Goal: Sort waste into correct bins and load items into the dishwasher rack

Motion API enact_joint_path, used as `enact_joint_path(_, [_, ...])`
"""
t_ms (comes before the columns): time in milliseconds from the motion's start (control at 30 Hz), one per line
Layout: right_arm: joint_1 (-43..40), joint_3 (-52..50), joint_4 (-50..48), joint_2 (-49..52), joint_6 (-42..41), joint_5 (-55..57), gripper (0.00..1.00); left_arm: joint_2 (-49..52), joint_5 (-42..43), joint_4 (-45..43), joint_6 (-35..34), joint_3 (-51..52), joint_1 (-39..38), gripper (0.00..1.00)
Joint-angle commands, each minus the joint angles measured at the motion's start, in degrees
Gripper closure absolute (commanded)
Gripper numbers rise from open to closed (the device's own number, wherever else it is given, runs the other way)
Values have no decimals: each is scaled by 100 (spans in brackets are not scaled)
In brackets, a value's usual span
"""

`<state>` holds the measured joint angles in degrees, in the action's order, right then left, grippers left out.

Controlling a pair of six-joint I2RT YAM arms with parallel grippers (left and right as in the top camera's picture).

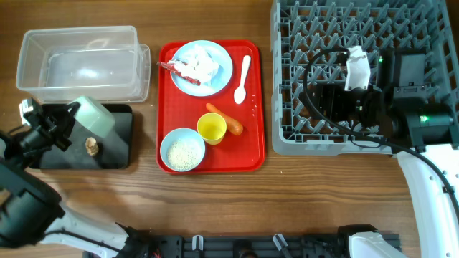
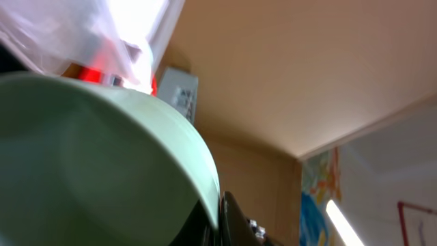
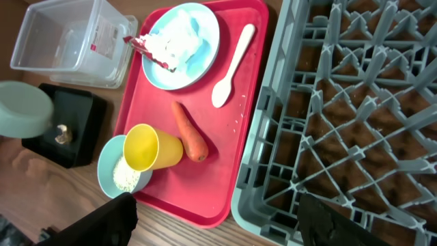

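On the wooden worktop, just right of the red tray: grey dishwasher rack, right arm above it. Right pincer spread wide, gripping nothing, pointed toward the tray.

Left of the tray, level with its far half: clear tub. Left of the tray, level with its near half: black tray. Above that black tray, left pincer clamped on the rim of the mint-green bowl, bowl raised and tilted.

On the tray's far left part: pale blue plate, carrying crumpled tissue and, at its left edge, a red-and-white wrapper. In the tray's near left corner: pale blue bowl, rice inside. Just right of that bowl, near the tray's middle: yellow cup, with the carrot right beside it; touching or not, cannot tell. On the tray's far right part: white spoon, scoop end nearest.

Left of the tray, lying on the black tray below the mint-green bowl: small brown scrap.
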<state>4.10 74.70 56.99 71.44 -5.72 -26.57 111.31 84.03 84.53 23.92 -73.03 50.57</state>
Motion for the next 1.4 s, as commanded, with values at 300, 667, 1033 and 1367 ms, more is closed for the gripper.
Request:
enact_joint_path(300, [24, 125, 2, 59, 125, -26, 22, -2629, -7372, -2975, -3364, -584, -5978, 96])
enact_joint_path(667, [24, 94, 7, 151, 129, 17, 22, -361, -8926, -3329, -3982, -584, -7184, 96])
enact_joint_path(1033, [24, 94, 9, 223, 151, 15, 21, -820, -8673, -2448, -3985, -1545, -7178, 42])
enact_joint_path(1367, [24, 94, 107, 223, 317, 168, 20, -1635, -8542, -1615, -5031, -901, -8780, 40])
